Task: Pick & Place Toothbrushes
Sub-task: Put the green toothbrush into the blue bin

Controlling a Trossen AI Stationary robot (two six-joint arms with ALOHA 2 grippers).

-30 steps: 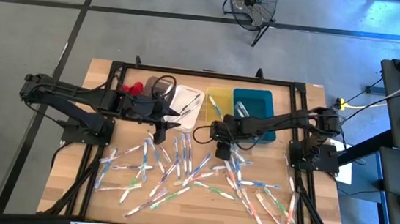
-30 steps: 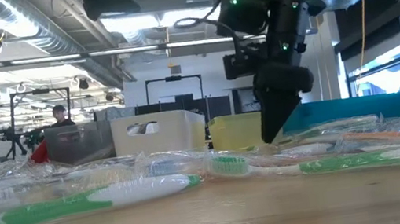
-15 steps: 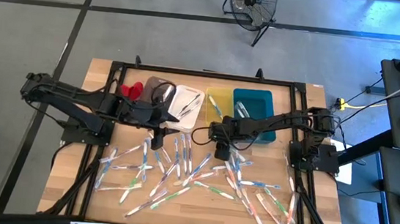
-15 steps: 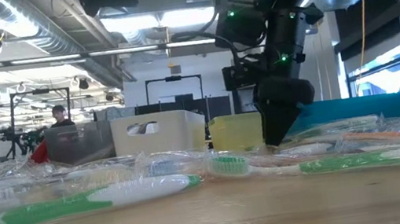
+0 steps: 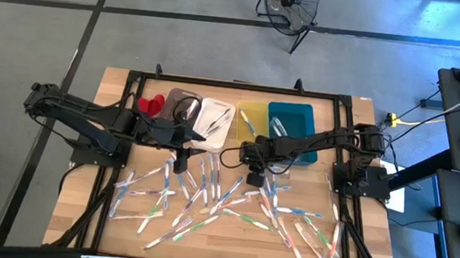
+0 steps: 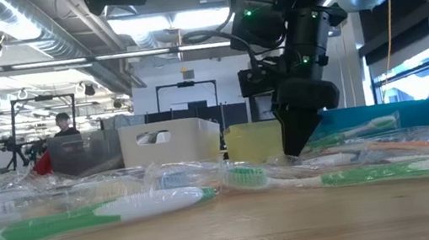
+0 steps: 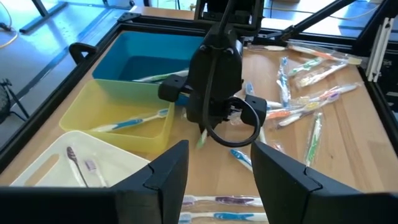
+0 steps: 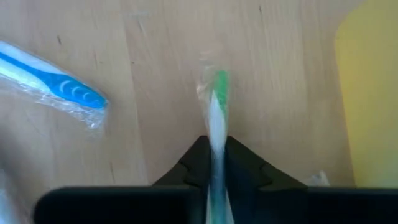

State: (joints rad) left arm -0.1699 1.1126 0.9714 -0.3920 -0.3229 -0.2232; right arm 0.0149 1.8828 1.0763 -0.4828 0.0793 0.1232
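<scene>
- The wooden table [image 5: 78,208] carries a row of four bins along its far side, and the scattered wrapped toothbrushes [image 5: 231,209] lie on the near side of that row.
- Landmark: the yellow bin [image 5: 250,122]. The teal bin [image 5: 291,128] touches it on one side, the white bin [image 5: 212,120] on the other, and the grey bin [image 5: 178,104] is beyond the white one.
- The left wrist view looks into the bins: the yellow bin holds one blue-and-white toothbrush [image 7: 134,121], the teal bin a pale one, the white bin two small brushes.
- The right gripper [image 5: 255,179] stands just in front of the yellow bin, down at the table.
- Only the right wrist view shows its grip: the fingers are closed on a green-and-white toothbrush [image 8: 216,118], whose handle end sticks out over bare wood beside the yellow bin's wall; a blue wrapped toothbrush [image 8: 53,81] lies nearby.
- The left gripper [image 5: 181,160] hovers in front of the white bin, jaws apart and empty, as its wrist view shows.
- From the low view, the pile of wrappers hides the right gripper's tips; a person stands far behind the bins.
- A small red object [image 5: 151,103] sits beside the grey bin.
</scene>
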